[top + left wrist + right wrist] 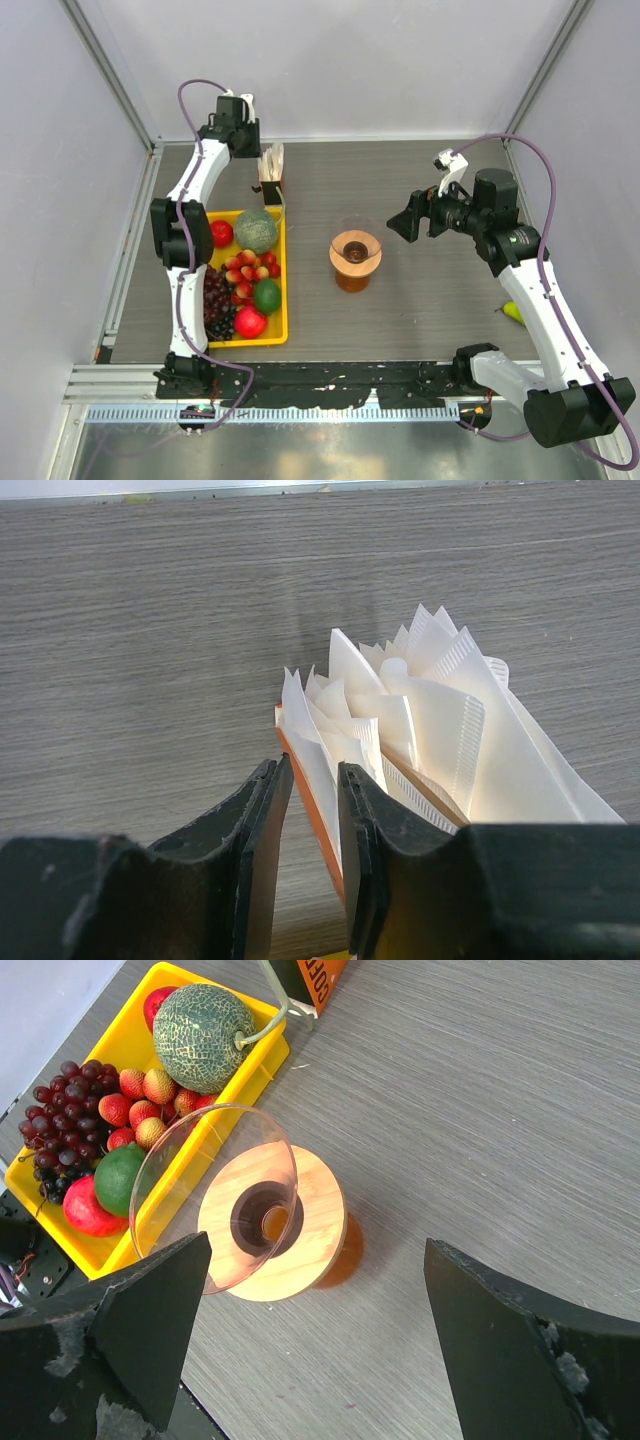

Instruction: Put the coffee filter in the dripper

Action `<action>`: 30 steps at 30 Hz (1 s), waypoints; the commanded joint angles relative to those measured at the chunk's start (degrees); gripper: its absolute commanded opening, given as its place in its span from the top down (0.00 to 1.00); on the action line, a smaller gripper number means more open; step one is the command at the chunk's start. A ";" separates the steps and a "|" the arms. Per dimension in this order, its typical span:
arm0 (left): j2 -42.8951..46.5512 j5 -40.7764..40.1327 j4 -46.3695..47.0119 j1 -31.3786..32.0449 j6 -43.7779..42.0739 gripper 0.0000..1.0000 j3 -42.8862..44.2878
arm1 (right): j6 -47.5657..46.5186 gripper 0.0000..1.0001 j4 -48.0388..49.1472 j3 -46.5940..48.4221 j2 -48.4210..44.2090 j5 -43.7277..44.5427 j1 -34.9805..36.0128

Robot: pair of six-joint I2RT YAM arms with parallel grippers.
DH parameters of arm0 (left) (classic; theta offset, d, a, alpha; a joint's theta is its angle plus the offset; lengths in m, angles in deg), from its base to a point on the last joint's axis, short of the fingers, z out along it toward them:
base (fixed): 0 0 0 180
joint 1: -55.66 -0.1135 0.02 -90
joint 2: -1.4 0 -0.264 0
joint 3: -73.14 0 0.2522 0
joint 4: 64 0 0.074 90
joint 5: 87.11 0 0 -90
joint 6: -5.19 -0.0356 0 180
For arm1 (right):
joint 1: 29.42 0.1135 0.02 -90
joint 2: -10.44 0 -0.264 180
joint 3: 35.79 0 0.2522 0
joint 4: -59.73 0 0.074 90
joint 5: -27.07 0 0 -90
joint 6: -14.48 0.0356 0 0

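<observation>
White coffee filters stand upright as a bundle [272,160] [430,720] in an orange-edged holder at the table's back left. My left gripper [260,152] [315,770] is down at that bundle, its jaws a narrow gap apart. The frontmost coffee filter [298,730] and the holder's orange edge run into that gap, and bare table shows beside the left jaw. The dripper [355,250] [310,1235], with a tan collar and clear cone bowl, sits on a jug of amber liquid mid-table. My right gripper [408,225] [318,1243] hovers wide open just right of it, holding nothing.
A yellow tray [284,300] [255,1065] holding a melon, grapes, lychees and other fruit lies left of the dripper. A small green-yellow fruit [512,312] lies near the right arm. White walls close in the back and sides.
</observation>
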 commanded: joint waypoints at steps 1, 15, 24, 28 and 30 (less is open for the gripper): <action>1.82 0.27 1.63 -0.08 -0.68 0.66 0.15 | 0.61 0.05 2.37 0.71 -0.36 -0.58 -0.24; 0.68 0.36 1.27 0.01 -0.07 0.75 1.20 | 0.70 0.06 2.45 0.44 -0.36 -0.58 -0.59; 0.41 0.71 0.93 0.10 0.46 0.92 1.64 | 0.79 0.05 2.45 0.44 -0.53 -0.67 -0.60; 1.47 0.88 0.84 0.01 0.90 1.00 1.64 | 0.88 0.06 2.45 0.44 -0.53 -0.67 -0.68; 2.34 0.89 1.19 0.01 1.34 1.00 1.29 | 0.88 0.05 2.45 0.44 -0.62 -0.76 -0.68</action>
